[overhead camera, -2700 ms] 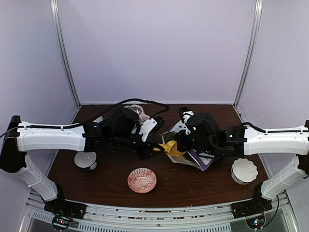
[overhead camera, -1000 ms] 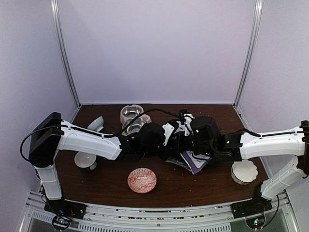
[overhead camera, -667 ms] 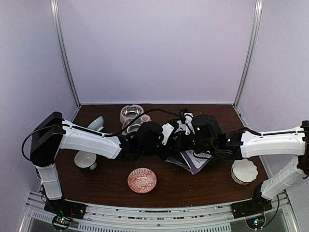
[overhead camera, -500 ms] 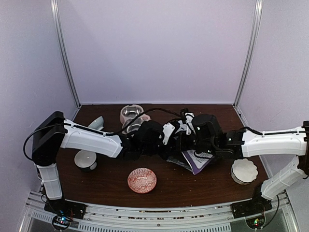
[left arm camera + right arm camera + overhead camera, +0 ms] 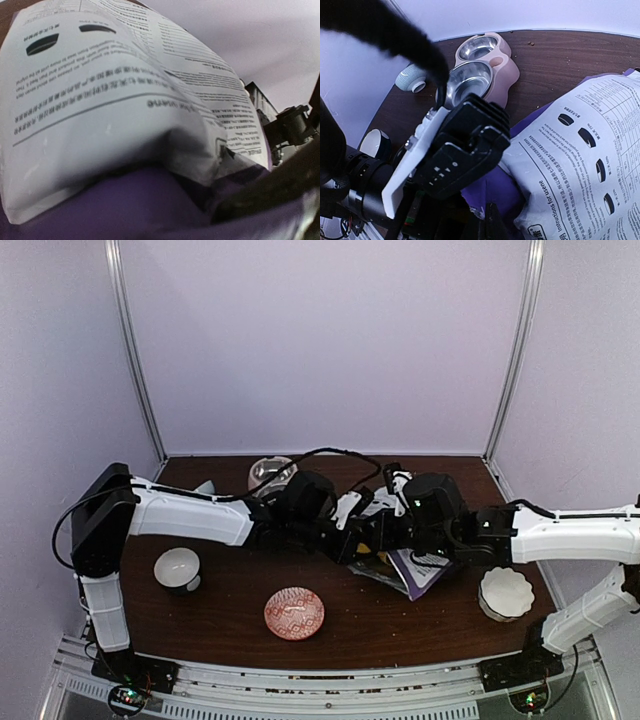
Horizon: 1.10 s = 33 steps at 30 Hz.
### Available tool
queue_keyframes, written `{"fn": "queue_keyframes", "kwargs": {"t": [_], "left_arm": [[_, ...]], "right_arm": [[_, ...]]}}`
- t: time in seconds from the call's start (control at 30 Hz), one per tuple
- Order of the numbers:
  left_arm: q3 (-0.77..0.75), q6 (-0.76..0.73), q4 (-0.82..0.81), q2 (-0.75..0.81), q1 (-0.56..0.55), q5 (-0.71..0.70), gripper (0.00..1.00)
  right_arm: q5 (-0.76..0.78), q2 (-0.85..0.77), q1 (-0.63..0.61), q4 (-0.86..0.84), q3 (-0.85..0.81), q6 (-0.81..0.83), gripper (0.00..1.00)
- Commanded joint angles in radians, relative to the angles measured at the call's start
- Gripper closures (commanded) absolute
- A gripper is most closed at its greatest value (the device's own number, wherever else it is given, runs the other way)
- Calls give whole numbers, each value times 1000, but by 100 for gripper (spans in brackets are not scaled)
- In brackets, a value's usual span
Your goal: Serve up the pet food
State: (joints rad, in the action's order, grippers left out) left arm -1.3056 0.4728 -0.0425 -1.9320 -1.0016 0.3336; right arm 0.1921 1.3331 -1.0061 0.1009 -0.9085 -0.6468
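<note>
I see left pincer [image 5: 353,528] shifted farther back against the bag [image 5: 408,570]; can't tell its grip. Right pincer [image 5: 386,540] still closed beside it.

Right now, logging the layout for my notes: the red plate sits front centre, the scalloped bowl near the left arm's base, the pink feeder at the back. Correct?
Not quite. The scalloped bowl sits near the right arm's base, as the top view shows. The red plate is front centre and the pink feeder is at the back.
</note>
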Motion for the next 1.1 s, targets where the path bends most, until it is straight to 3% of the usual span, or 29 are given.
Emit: {"fn": "queue_keyframes", "kwargs": {"t": [0.0,0.13,0.53,0.83,1.07], "left_arm": [[9,147,-43,-17,53,207,100],[52,256,-128,15,78,270,100],[268,552,-392,175,173,246,100],[334,578,-399,266,207,265,100],[406,615,-465,318,226,356,100]], "right_arm": [[70,-69,12,51,-41,-45,100],[81,-89,17,77,-41,-80,100],[110,-136,20,115,-41,-122,100],[128,-160,22,117,-42,-135,100],[135,-191,32,126,-51,-145,100]]}}
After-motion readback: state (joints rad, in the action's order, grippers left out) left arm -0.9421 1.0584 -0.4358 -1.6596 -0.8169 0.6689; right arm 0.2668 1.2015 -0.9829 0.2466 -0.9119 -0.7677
